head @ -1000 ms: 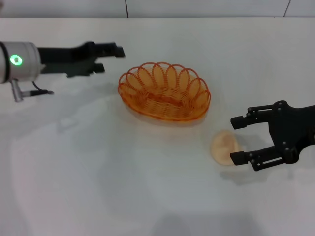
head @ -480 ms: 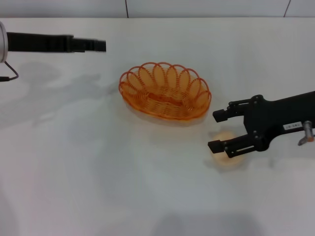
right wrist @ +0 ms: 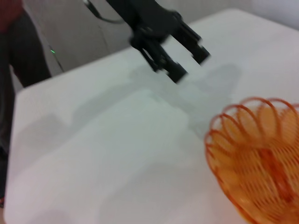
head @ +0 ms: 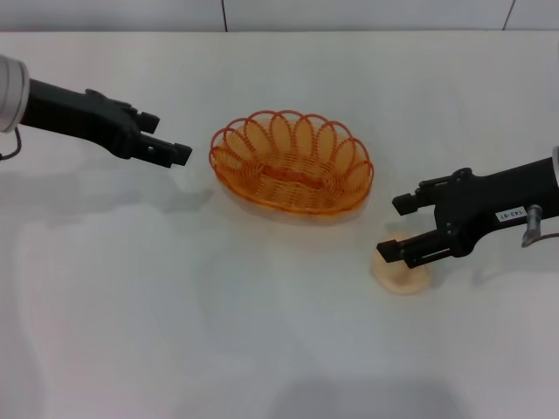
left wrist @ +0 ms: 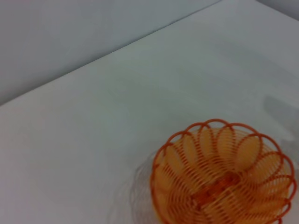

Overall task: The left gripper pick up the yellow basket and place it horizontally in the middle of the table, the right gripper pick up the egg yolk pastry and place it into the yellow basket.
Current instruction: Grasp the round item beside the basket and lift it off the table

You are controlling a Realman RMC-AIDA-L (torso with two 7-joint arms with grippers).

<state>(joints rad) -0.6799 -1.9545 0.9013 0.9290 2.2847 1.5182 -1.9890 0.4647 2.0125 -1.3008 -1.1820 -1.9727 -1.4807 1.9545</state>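
Lower right of frame, right gripper (head: 396,229) fingers spread over egg yolk pastry (head: 400,271), yellow basket (head: 292,162) centre, left gripper (head: 168,142) fingers parted, upper left.

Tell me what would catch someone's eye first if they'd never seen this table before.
The yellow basket stands out most, a bright orange-amber oval sitting empty near the middle of the white table. To its right, the right gripper hangs open over the pale egg yolk pastry, one finger crossing its top. On the basket's other side, the left gripper points at the rim without touching it.
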